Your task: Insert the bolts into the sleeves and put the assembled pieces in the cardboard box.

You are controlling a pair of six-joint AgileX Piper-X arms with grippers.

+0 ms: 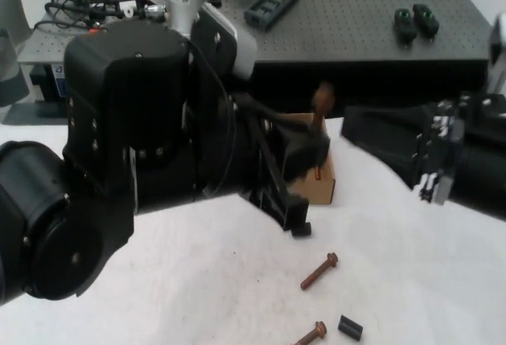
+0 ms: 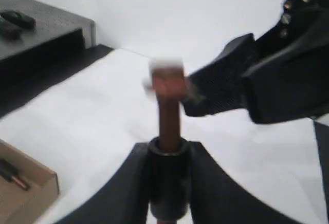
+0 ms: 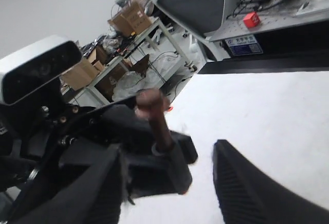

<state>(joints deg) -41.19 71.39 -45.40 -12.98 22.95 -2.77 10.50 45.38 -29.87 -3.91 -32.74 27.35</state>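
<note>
- Where the white worktop point(image 1: 198, 297) lies under both arms, the left arm point(image 1: 126, 139) bulks at 9 o'clock of the high view; its left gripper point(image 1: 310, 151) is clamped on a black sleeve point(image 2: 167, 183), a finger pressed to each side
- right gripper point(image 3: 168, 148) sits at 3 o'clock of the high view; its fingers point(image 3: 241, 188) are spread wide and hold nothing; the tips are near the bolt head, contact cannot be told
- cardboard box point(image 1: 320, 183) at centre, partly hidden behind the left gripper; at least one assembled piece point(image 2: 14, 175) lies inside
- bolt point(image 2: 168, 113) stands upright, shank down in the held sleeve, head on top
- first loose bolt point(image 1: 319, 271) lies on the worktop at 6 o'clock of the box; second loose bolt point(image 1: 311, 334) lies nearer the camera
- loose sleeve point(image 1: 350, 327) just beside the second loose bolt, at its 3 o'clock
</note>
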